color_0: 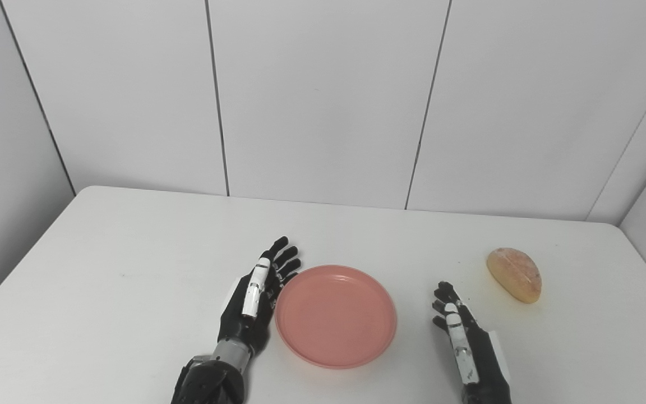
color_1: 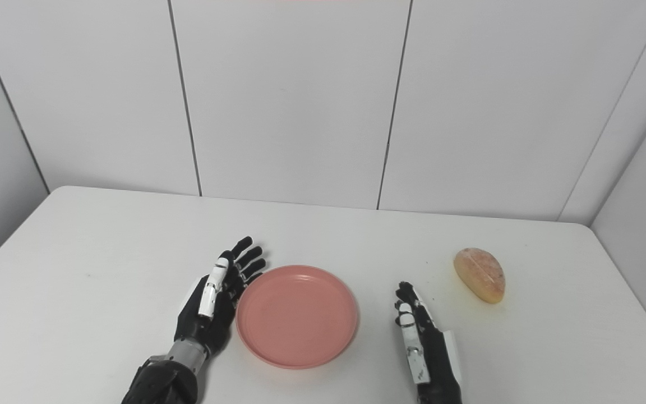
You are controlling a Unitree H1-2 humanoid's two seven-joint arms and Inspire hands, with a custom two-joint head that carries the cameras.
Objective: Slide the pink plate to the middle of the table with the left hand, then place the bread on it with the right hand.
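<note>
A round pink plate (color_0: pixel 335 315) lies empty on the white table (color_0: pixel 132 264), near the front and about mid-width. My left hand (color_0: pixel 255 300) rests open against the plate's left rim, fingers stretched forward and palm toward the plate. A golden-brown bread roll (color_0: pixel 515 274) lies on the table to the right, apart from the plate. My right hand (color_0: pixel 463 336) is open on edge between plate and bread, touching neither, with the bread ahead and to its right.
White wall panels (color_0: pixel 323 101) stand behind the table's far edge. The table's rounded right corner (color_0: pixel 617 227) is just past the bread. Nothing else lies on the tabletop.
</note>
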